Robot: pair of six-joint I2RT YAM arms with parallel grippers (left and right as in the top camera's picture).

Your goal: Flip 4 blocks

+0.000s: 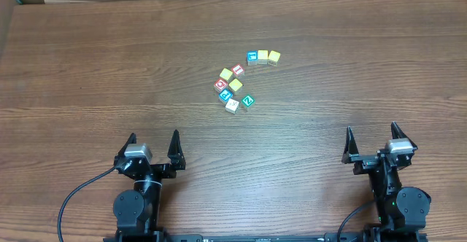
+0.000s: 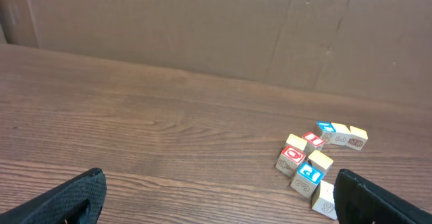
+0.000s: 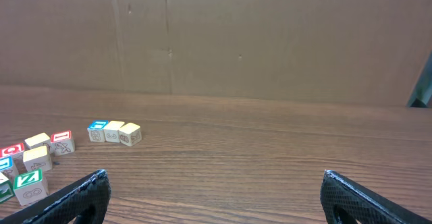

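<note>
Small wooden blocks lie in a loose cluster mid-table. A green Z block sits beside a pale cream block. A teal-blue block and a yellow block lie just behind them. My left gripper stands open at the near left, well short of the cluster, with nothing in it. Far to the near right, my right gripper is open too and holds nothing.
Two red-faced cubes and another yellow cube belong to the same cluster. A row of three cubes, one blue and two yellow, lies behind it. A cardboard wall rises behind the table.
</note>
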